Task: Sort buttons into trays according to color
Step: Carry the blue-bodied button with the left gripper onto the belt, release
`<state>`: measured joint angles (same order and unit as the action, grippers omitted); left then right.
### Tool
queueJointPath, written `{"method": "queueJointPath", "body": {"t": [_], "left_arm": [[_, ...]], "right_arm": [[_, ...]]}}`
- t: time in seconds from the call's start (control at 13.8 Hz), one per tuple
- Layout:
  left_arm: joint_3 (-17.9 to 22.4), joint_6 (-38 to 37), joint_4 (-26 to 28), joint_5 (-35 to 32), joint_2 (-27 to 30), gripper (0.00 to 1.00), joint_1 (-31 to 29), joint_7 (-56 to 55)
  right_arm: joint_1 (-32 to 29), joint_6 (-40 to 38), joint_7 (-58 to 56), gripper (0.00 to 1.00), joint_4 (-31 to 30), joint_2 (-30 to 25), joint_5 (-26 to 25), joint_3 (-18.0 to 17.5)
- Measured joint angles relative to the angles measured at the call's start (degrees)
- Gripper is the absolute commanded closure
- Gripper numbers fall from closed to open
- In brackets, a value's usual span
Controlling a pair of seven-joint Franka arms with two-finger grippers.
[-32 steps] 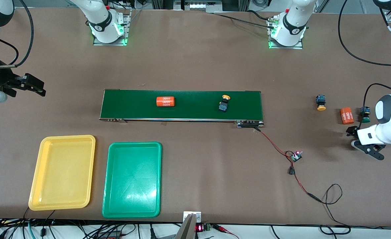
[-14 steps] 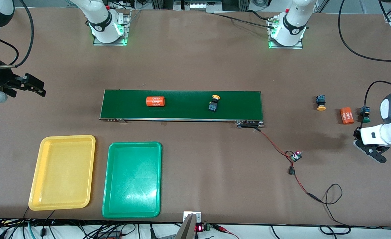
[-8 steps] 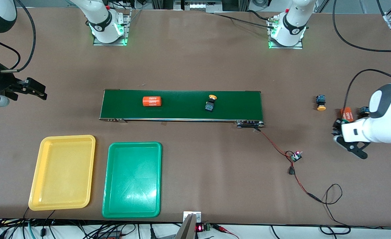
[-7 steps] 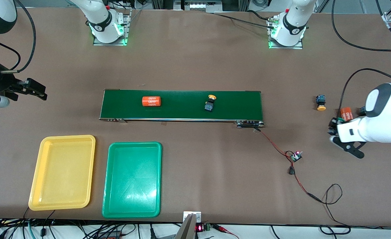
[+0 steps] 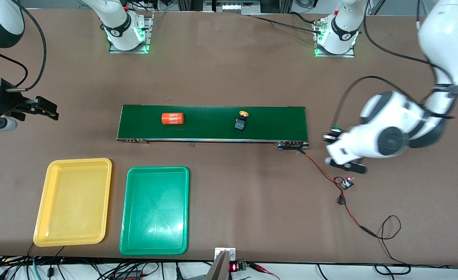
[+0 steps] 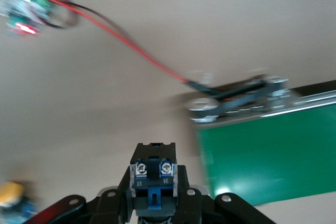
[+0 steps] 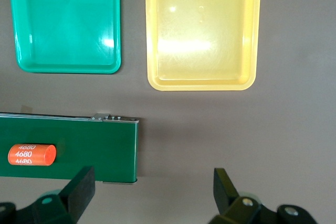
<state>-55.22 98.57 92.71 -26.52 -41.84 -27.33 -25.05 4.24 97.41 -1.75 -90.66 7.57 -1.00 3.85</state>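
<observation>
— What have you got there?

— My left claw [image 6: 153, 203] is clamped tight on a button [image 6: 153, 179], gripped by its blue-and-black body, over the bare surface [image 5: 229, 70] just off the conveyor belt [image 5: 213, 123] at the left arm's end. I judge the belt should carry it toward the trays.

— And the rest?

— A yellow-capped button [image 5: 240, 120] and an orange cylinder [image 5: 172, 118] ride the belt. My right claw [image 7: 152, 192] waits wide open and empty off the belt's other end — beside the yellow tray [image 5: 73, 202] and green tray [image 5: 155, 210] at the surface's near edge.
</observation>
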Motion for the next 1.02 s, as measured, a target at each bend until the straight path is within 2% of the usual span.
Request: {"method": "queueJointPath", "body": {"t": [0.15, 0.29, 0.58, 0.73, 0.8, 0.87, 0.94, 1.02], "left_arm": [[0.04, 0.60, 0.37, 0.01, -0.18, 0.91, 5.27, -7.88], [0.07, 2.17, 1.41, 0.01, -0.21, 0.91, 7.48, -11.62], [0.65, 12.89, 9.12, 0.01, -0.74, 0.89, 7.60, -16.86], [0.75, 14.49, 10.99, 0.01, -0.99, 0.83, 7.57, -18.31], [0.75, 14.50, 11.18, 0.01, -0.99, 0.72, 7.56, -18.62], [0.75, 14.50, 11.21, 0.01, -0.99, 0.18, 7.54, -18.70], [0.75, 14.50, 11.21, 0.01, -0.99, 0.00, 7.49, -18.74], [0.75, 14.50, 11.21, 0.01, -0.99, 0.00, 7.40, -18.77]], "right_arm": [[-0.01, 0.11, 0.00, 0.00, 0.00, 0.79, 0.00, 0.00], [-0.07, 0.13, 0.01, 0.00, 0.00, 1.02, 0.00, 0.05], [-0.26, 0.16, 0.02, 0.00, 0.01, 1.17, 0.01, 0.19], [-0.23, 0.36, 0.02, 0.00, -0.01, 2.08, 0.33, 0.12], [-0.17, 0.58, 0.02, 0.00, 0.02, 2.48, 0.54, 0.07], [-0.06, 0.60, 0.02, 0.00, 0.03, 2.67, 0.69, -0.02], [0.06, 0.59, 0.05, 0.00, 0.03, 2.69, 0.80, -0.09], [0.13, 0.59, 0.06, 0.00, 0.05, 2.69, 0.98, -0.10]]}}
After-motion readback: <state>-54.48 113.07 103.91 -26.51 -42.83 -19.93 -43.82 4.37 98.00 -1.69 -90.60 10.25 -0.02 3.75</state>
